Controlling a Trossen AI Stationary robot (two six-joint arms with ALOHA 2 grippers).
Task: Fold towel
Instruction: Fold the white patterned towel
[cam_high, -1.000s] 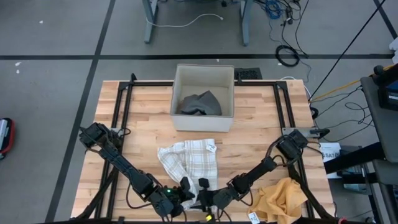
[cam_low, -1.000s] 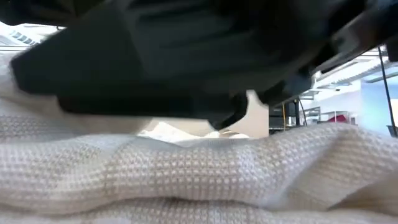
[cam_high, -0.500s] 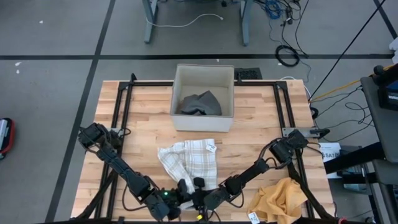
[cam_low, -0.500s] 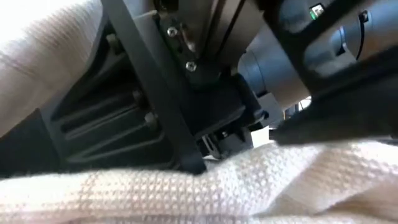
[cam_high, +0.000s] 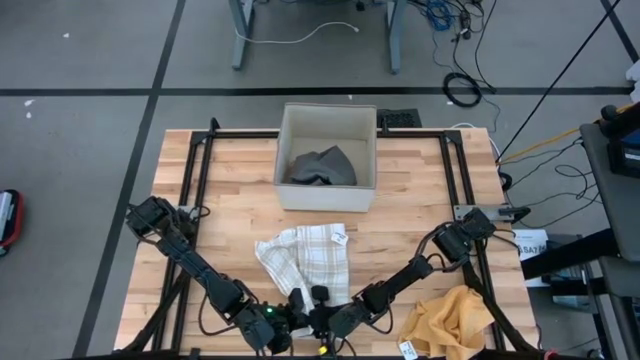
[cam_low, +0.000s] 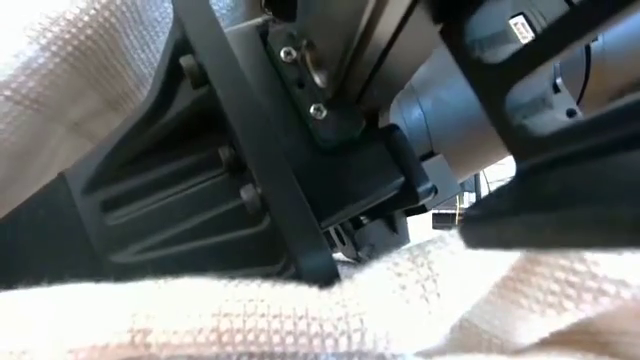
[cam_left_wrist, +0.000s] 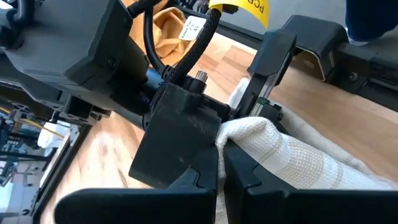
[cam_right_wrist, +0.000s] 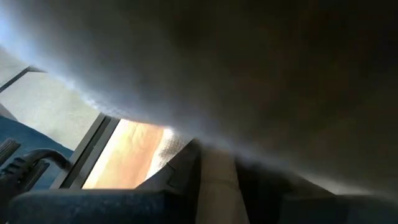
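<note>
Left arm reaching from the table's (cam_high: 230, 165) left edge down to the near middle, left gripper (cam_high: 292, 312) raised at the near hem of the towel (cam_high: 305, 258), fingers (cam_left_wrist: 249, 180) pressed together with the white waffle cloth pinched between them. Towel lying mostly flat on the wood just in front of the white bin (cam_high: 327, 158), checked side up, near edge drawn toward both grippers. Grey cloth (cam_high: 322, 166) heaped inside the bin, well apart from the towel. Right gripper (cam_high: 327, 310) just beside the left one at the same near hem, fingers clamped on a fold of the towel, cloth filling the gap between them in the wrist view. Right arm stretching back to the table's right side. Yellow cloth (cam_high: 450, 318) crumpled at the near right corner, apart from the towel.
</note>
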